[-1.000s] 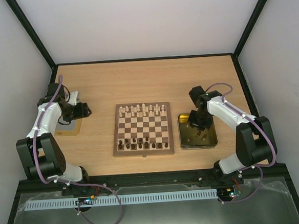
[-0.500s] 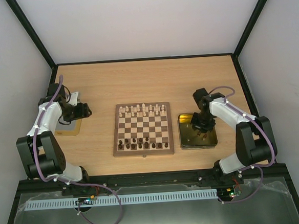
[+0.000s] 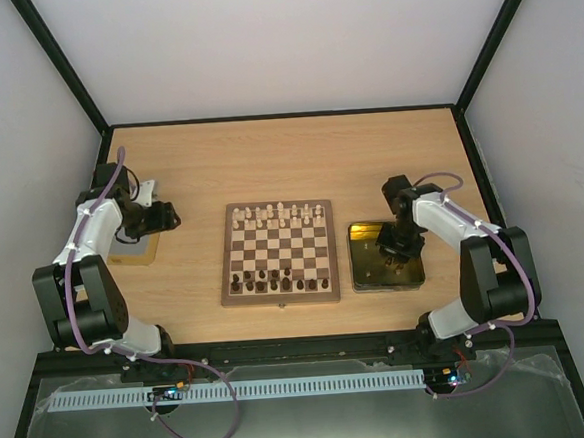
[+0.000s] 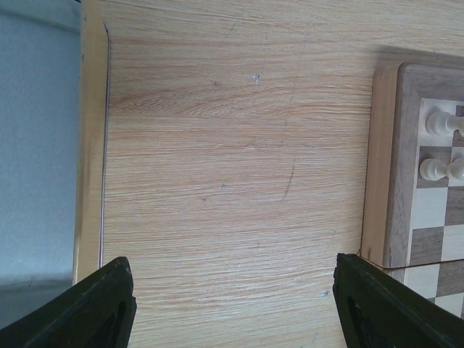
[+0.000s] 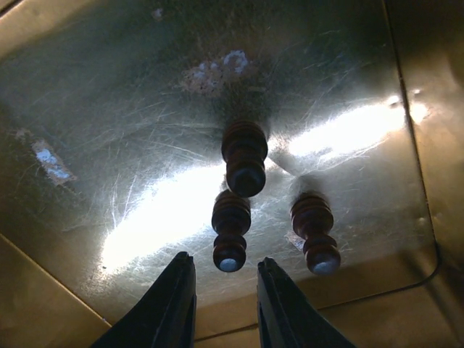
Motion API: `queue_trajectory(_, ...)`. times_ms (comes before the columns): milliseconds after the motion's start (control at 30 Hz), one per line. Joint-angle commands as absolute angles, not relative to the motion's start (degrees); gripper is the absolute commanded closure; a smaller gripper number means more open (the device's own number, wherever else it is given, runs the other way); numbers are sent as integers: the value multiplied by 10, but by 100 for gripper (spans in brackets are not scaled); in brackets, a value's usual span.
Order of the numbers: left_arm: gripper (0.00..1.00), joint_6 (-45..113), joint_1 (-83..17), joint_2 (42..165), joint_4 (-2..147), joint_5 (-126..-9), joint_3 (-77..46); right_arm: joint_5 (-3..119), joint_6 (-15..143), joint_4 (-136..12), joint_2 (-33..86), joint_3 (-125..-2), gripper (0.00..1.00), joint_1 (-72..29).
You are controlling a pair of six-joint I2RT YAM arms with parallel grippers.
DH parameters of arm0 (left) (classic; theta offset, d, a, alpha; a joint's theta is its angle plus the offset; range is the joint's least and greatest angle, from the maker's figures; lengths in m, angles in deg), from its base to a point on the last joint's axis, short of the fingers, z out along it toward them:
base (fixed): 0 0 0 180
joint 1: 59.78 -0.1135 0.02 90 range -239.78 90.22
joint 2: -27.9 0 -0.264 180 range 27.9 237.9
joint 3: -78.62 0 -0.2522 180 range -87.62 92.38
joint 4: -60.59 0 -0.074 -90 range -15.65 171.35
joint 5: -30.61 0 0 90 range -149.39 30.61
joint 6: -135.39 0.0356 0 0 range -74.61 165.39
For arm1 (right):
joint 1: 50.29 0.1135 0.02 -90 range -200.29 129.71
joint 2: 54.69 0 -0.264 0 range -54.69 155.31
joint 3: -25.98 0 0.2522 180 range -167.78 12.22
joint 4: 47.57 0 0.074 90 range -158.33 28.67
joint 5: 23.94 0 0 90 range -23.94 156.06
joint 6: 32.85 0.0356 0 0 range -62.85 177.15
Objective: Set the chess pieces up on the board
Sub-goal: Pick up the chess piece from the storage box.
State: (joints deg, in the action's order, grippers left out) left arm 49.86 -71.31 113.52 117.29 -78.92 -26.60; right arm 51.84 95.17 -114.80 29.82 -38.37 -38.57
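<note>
The chessboard [image 3: 279, 248] lies mid-table, with cream chess pieces [image 3: 277, 216] on its far rows and dark ones [image 3: 271, 278] on its near rows. My right gripper [image 3: 388, 248] is low over the gold tray [image 3: 368, 276]. In the right wrist view it [image 5: 223, 262] is open, and three dark pawns stand on the tray floor [image 5: 109, 109]. One pawn [image 5: 230, 230] is just ahead of the gap between the tips, another [image 5: 245, 158] is behind it, and a third [image 5: 315, 232] is to the right. My left gripper [image 3: 169, 219] [image 4: 232, 262] is wide open and empty over bare table, left of the board edge [image 4: 395, 167].
A shallow grey-floored tray with a gold rim [image 3: 134, 250] lies under the left arm, and its rim [image 4: 90, 145] shows in the left wrist view. Cream pawns [image 4: 435, 123] stand at the board's corner. White walls and black frame posts enclose the table.
My right gripper has moved right and nearer, settling lower over the gold tray by the dark pawns. The left arm has not moved.
</note>
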Motion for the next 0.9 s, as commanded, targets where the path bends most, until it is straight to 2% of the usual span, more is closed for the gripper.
queue_trajectory(0, 25, 500, -711, 1138, 1179, -794, -263, 524, 941, -1137, 313, -374, 78, -393)
queue_trajectory(133, 25, 500, -711, 1136, 1179, -793, -263, 525, 938, -1125, 331, -375, 79, -396)
queue_trajectory(633, 25, 502, -710, 1146, 1179, -796, -260, 508, 939, -1139, 322, -384, 93, -396)
queue_trajectory(867, 25, 502, -710, 1148, 1179, -798, -259, 513, 961, -1188, 296, -441, 93, -330)
